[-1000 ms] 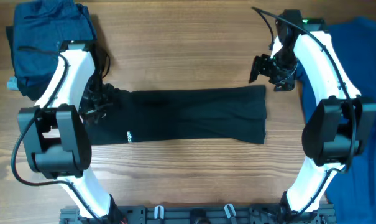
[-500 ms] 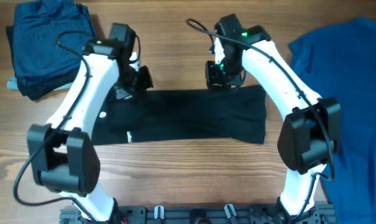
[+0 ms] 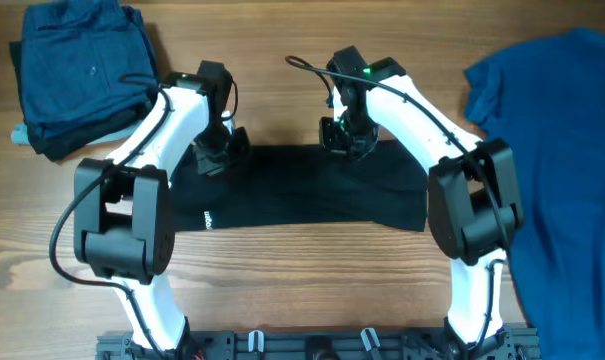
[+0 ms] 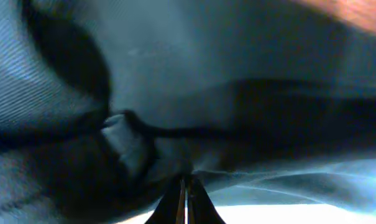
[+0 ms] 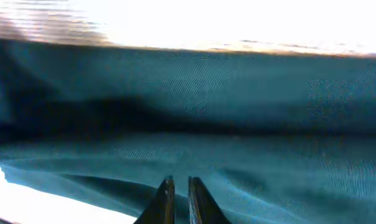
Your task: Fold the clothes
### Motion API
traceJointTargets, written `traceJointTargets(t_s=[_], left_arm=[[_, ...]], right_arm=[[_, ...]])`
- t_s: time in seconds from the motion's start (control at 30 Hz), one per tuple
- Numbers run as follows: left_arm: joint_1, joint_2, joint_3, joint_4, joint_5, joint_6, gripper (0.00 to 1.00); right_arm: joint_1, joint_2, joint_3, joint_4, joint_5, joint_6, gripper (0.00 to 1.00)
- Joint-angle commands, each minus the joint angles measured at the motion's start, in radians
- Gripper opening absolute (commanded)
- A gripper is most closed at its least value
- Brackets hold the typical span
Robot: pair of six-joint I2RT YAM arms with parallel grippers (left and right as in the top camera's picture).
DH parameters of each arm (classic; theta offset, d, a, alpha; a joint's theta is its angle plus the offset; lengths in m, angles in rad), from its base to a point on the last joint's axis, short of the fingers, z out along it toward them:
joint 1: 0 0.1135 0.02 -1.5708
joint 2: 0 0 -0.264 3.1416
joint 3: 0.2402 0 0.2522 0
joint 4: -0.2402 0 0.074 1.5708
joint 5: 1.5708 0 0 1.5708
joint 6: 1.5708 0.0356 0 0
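Note:
A black T-shirt (image 3: 312, 195) lies folded into a long strip across the middle of the table, its small white hem mark (image 3: 207, 218) near the left front. My left gripper (image 3: 214, 160) sits on the strip's far edge toward the left. In the left wrist view the gripper (image 4: 185, 180) is shut, with dark cloth (image 4: 250, 74) bunched at its tips. My right gripper (image 3: 344, 140) sits on the same far edge right of centre. In the right wrist view it (image 5: 178, 182) is shut on a thin layer of the cloth (image 5: 237, 124).
A royal-blue T-shirt (image 3: 552, 120) is spread over the right side of the table, reaching past the right arm's base. A pile of dark denim-blue garments (image 3: 77, 70) lies at the far left corner. Bare wood shows in front of the strip.
Both arms have swung in from the strip's two ends to its far edge. The right gripper's jaws have gone from open to shut on the cloth, and the left has closed fully.

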Motion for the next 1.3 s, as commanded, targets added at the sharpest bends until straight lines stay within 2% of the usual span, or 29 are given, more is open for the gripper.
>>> traceJointTargets(t_s=[0.0,0.2,0.3,0.4,0.53,0.7,0.8,0.97,1.1,1.17,1.27], left_arm=[[0.0,0.011,-0.066,0.008,-0.12,-0.061,0.04],[0.058,0.011,-0.102,0.029,-0.202,-0.061,0.04],[0.108,0.011,-0.102,0.019,-0.295,-0.069,0.04],[0.149,0.011,-0.102,0.002,-0.308,-0.068,0.04],[0.163,-0.024,-0.102,-0.016,-0.309,-0.068,0.04],[0.174,-0.081,-0.104,-0.028,-0.411,-0.072,0.04],[0.203,-0.081,-0.108,-0.07,-0.583,-0.204,0.05],[0.243,-0.094,-0.106,-0.107,-0.578,-0.23,0.04],[0.238,-0.185,-0.039,-0.169,-0.565,-0.245,0.04],[0.224,-0.258,-0.029,-0.161,-0.48,-0.239,0.04],[0.18,-0.308,-0.029,-0.131,-0.262,-0.113,0.04]], right_arm=[[-0.011,0.053,-0.008,0.011,0.026,0.01,0.11],[-0.022,0.117,-0.008,0.004,0.079,0.008,0.1],[-0.027,0.136,-0.008,-0.005,0.118,0.014,0.13],[-0.027,0.137,-0.008,-0.009,0.135,0.014,0.14],[-0.027,0.137,-0.008,-0.012,0.135,0.013,0.14],[-0.028,0.137,-0.008,-0.017,0.135,0.014,0.14],[-0.029,0.137,-0.008,-0.023,0.135,0.011,0.19],[-0.028,0.137,-0.008,-0.023,0.135,0.011,0.21],[-0.028,0.137,-0.008,-0.025,0.135,0.004,0.22],[-0.028,0.137,-0.008,-0.024,0.135,0.005,0.22],[-0.028,0.137,-0.008,-0.018,0.134,0.012,0.21]])
